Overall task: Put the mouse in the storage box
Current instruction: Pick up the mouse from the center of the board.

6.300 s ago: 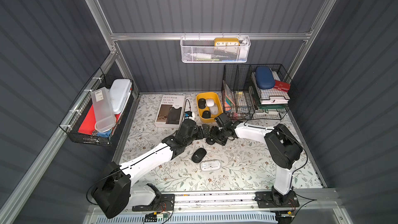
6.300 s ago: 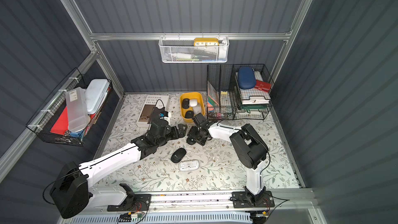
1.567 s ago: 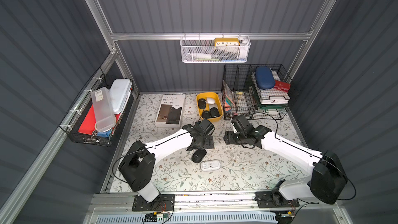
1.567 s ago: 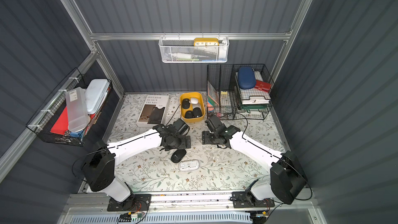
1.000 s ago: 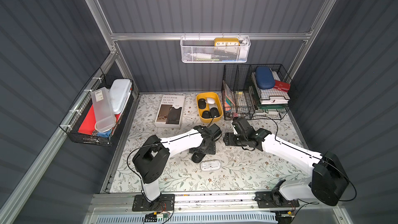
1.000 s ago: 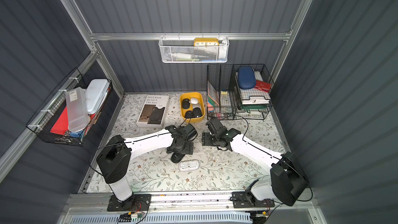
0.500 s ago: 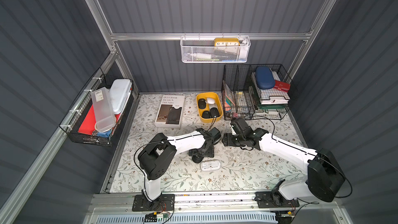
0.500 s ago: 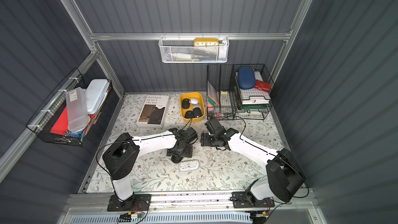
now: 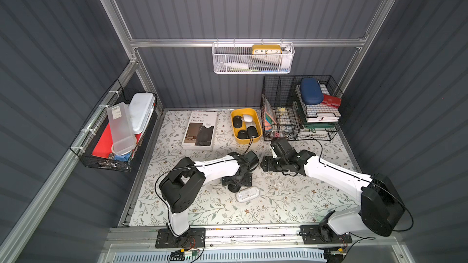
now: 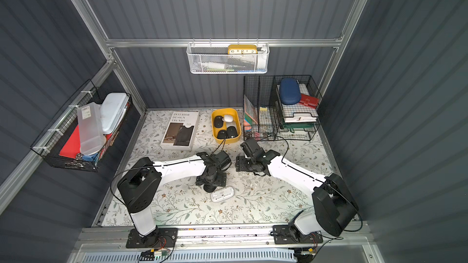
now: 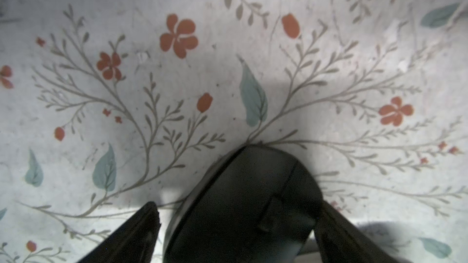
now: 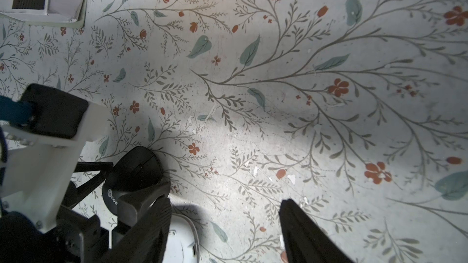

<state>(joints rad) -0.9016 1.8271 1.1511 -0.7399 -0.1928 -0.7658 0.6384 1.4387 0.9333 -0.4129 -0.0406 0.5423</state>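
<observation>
A black mouse (image 11: pixel 248 198) lies on the flowered table top, mostly hidden under my left gripper in both top views (image 9: pixel 234 188) (image 10: pixel 209 188). My left gripper (image 11: pixel 239 206) is open and points down, with one finger on each side of the mouse. A gap shows beside one finger (image 11: pixel 141 231). The yellow storage box (image 9: pixel 247 142) (image 10: pixel 226 140) stands at the back and holds several mice. My right gripper (image 12: pixel 225 201) (image 9: pixel 266 166) hovers open to the right of the left one, with nothing between its fingers. The right wrist view also shows the black mouse (image 12: pixel 134 170).
A white mouse (image 9: pixel 247 194) (image 10: pixel 222 194) lies upside down just in front of the black one. A book (image 9: pixel 200 130) lies left of the box. A black wire organiser (image 9: pixel 298 112) stands right of it. A white mesh basket (image 9: pixel 253 59) hangs on the back wall.
My left gripper has settled lower over the black mouse and the left arm has folded in closer. The right arm has barely moved.
</observation>
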